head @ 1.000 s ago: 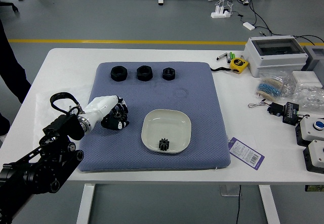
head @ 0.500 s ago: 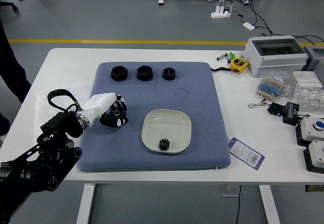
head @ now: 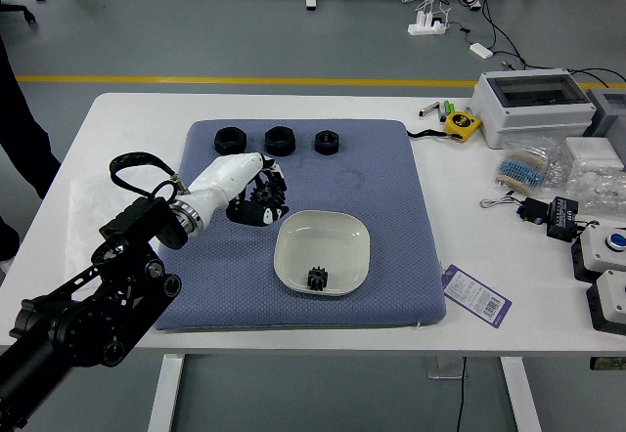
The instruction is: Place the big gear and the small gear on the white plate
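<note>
On the plate (head: 323, 241) sits 1 gear (head: 317, 279), axis unclear.

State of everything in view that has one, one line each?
Left hand: closed on big gear
Big gear: held, not on plate
Small gear: on plate
White plate: right way up
Blue mat: spread flat
Purple-edged tag: lying flat
</note>
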You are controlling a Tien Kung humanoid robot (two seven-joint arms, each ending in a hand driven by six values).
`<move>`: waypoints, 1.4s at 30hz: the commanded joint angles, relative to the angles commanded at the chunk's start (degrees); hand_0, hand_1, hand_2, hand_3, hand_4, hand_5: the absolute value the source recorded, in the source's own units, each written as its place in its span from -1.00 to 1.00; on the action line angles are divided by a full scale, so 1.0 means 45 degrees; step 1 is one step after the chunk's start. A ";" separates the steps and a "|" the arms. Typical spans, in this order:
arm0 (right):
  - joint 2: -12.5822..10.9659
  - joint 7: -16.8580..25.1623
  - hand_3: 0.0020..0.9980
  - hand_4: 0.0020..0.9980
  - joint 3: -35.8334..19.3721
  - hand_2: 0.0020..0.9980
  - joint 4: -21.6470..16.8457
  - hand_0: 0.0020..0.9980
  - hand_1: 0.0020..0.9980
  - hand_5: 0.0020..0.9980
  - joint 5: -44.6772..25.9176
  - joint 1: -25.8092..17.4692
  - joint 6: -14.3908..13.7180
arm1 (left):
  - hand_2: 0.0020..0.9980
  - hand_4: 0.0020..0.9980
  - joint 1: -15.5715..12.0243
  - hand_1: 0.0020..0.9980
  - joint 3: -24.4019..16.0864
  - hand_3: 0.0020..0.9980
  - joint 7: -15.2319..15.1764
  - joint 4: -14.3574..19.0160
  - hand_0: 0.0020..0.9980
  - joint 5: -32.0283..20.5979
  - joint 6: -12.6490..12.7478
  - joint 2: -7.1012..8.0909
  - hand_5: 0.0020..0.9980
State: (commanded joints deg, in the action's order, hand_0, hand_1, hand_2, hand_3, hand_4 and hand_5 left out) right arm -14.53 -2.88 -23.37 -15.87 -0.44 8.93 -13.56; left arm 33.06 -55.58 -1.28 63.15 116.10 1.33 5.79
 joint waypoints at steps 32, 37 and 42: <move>-0.0033 0.0021 0.17 0.69 -0.0023 0.47 -0.0016 0.30 0.29 0.36 0.0052 0.0071 -0.0039 | -0.06 1.00 0.1354 -0.22 0.2839 0.10 -0.0462 -0.2549 -0.41 -0.0317 0.0669 -0.0978 -0.65; -0.0031 0.0025 0.17 0.69 -0.0030 0.47 -0.0013 0.30 0.29 0.37 0.0046 0.0050 -0.0049 | 0.07 1.00 0.1331 0.01 0.2789 0.16 -0.0470 -0.2537 -0.20 -0.0179 0.0485 -0.0937 -0.57; -0.0019 0.0002 0.17 0.69 -0.0062 0.47 -0.0016 0.30 0.29 0.37 0.0093 0.0007 -0.0064 | 0.07 1.00 0.1289 0.01 0.2759 0.16 -0.0493 -0.2563 -0.20 -0.0151 0.0381 -0.0946 -0.57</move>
State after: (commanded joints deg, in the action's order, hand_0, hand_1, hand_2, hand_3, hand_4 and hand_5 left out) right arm -14.61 -2.87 -23.65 -15.95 -0.03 8.96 -13.85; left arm 38.86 -43.17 -3.50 51.62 115.42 3.05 1.53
